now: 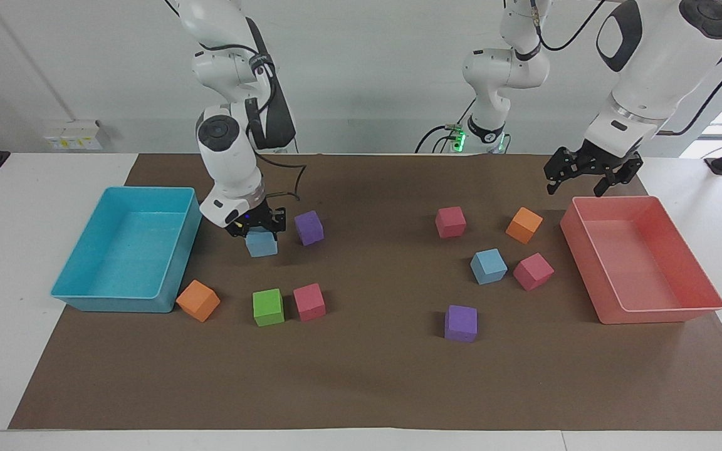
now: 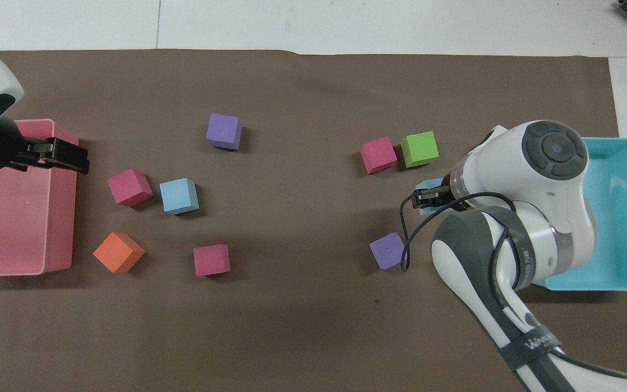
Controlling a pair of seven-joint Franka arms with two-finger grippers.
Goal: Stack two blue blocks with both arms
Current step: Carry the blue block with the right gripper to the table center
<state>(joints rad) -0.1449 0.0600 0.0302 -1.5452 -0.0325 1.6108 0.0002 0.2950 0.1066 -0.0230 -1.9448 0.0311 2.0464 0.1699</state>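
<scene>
My right gripper (image 1: 260, 232) is shut on one light blue block (image 1: 261, 243) and holds it a little above the mat, between the turquoise tray and a purple cube (image 1: 309, 227). In the overhead view the arm hides most of that block (image 2: 426, 187), with the right gripper (image 2: 425, 198) just over it. The second blue block (image 1: 488, 265) rests on the mat beside a pink cube (image 1: 533, 271); it also shows in the overhead view (image 2: 179, 195). My left gripper (image 1: 590, 180) waits open and empty over the pink tray's corner farthest from the robots in the overhead view (image 2: 68, 158).
A turquoise tray (image 1: 85, 299) stands at the right arm's end and a pink tray (image 1: 662, 314) at the left arm's end. Orange (image 1: 198, 300), green (image 1: 268, 307), pink (image 1: 309, 302) and purple (image 1: 460, 323) cubes lie scattered on the brown mat.
</scene>
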